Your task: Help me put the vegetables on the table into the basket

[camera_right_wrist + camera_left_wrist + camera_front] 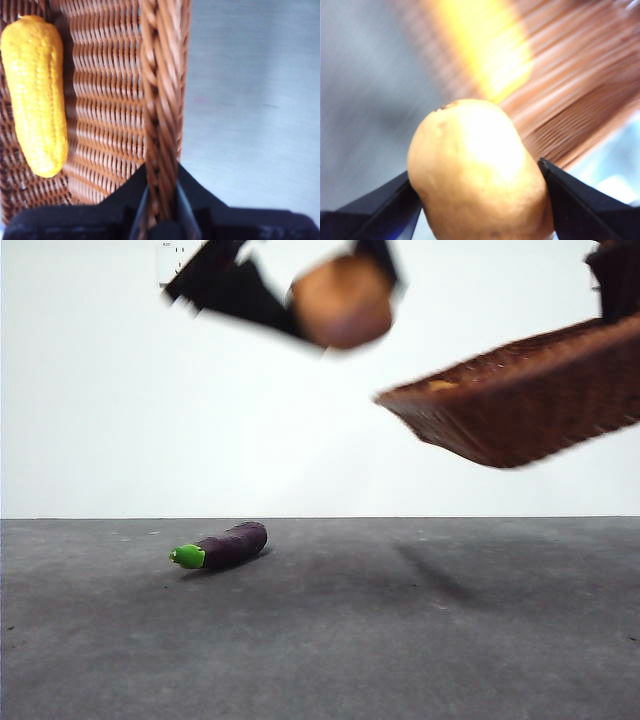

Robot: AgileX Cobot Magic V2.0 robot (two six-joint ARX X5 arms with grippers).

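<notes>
left tool (pixel 480 200) clenched across smooth, rounded potato (pixel 477 170); likely light, slippery. right tool (pixel 162 200) pinching stiff basket (pixel 160 90) rim, tilted.

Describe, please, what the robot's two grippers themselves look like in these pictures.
The left gripper shows two matte black jaws, wedge-shaped and tapering to points, with a faint blue sheen on one inner edge. The right gripper has a broad black body that narrows into two slim black jaws. No cables or markings are visible on either.

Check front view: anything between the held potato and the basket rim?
Nothing: bare gap between the potato in the left gripper and the basket, front view.
</notes>
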